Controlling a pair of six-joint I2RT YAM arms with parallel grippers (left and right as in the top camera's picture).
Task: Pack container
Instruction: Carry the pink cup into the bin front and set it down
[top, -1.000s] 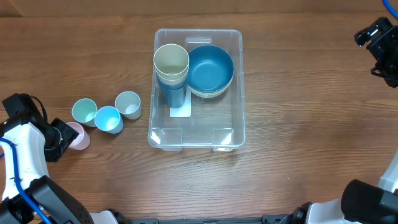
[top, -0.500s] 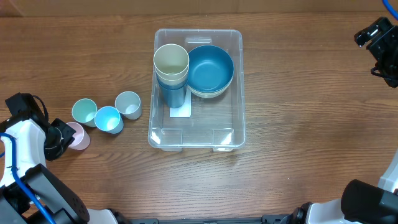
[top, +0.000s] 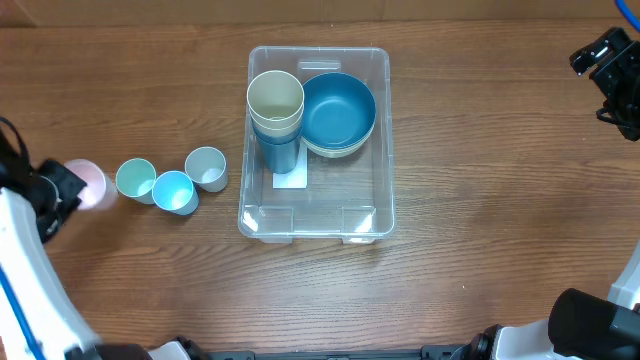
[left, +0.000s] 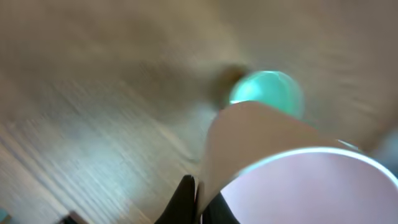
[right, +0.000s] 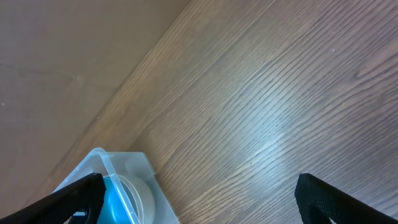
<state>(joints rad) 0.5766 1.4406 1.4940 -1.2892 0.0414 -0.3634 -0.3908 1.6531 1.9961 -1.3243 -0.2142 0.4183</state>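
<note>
Overhead view: pink cup gripped, not yet packed

Your left gripper is clamped on the pink cup at the far left edge, well apart from the container. The container sits mid-table, holding a stack of cups beside a blue bowl. This looks like the pick step. Next move: carry the cup right, clear of the loose cups, then set it in the container's free front half or onto the stack. Your right gripper sits top right, jaws wide, holding nothing. Left wrist view is blurred, so finger placement on the rim is unreadable. You can tell the cup is off the table
</note>
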